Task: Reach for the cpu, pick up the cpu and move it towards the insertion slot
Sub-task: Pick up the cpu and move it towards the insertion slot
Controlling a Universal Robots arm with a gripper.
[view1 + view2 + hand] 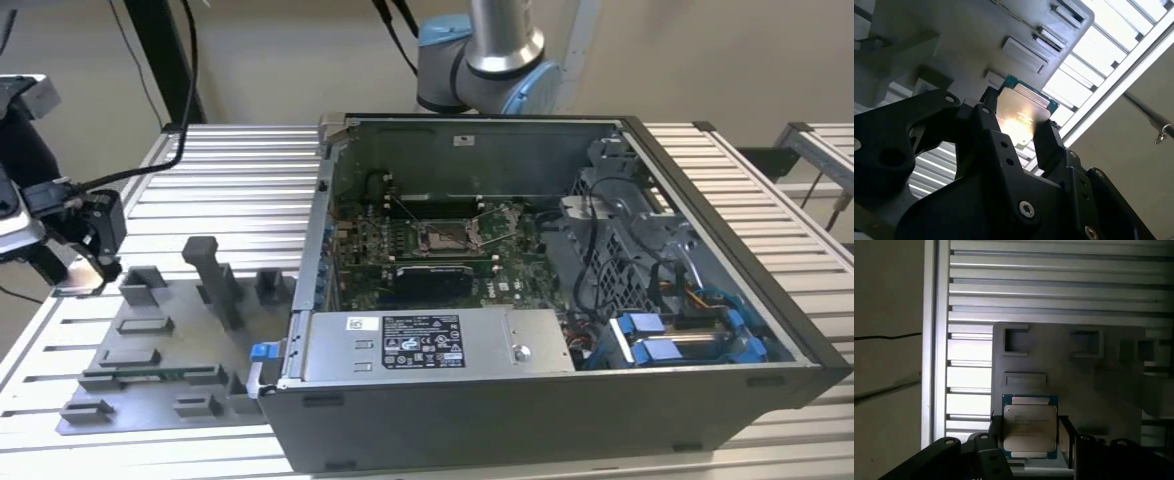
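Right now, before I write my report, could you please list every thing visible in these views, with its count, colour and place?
small square metal-topped cpu chip: one, silver with a green edge, held over the fixture tray.
square metal-framed insertion slot: one, silver with a dark centre, on the green board inside the case.
open metal computer case: one, dark grey, on the table.
flat plastic fixture tray: one, grey, on the table at the exterior view's left of the case.
slatted metal table: one, silver, under everything.
robot arm: one, silver and blue, behind the case.
jaws: two, black, shut on opposite edges of the chip.
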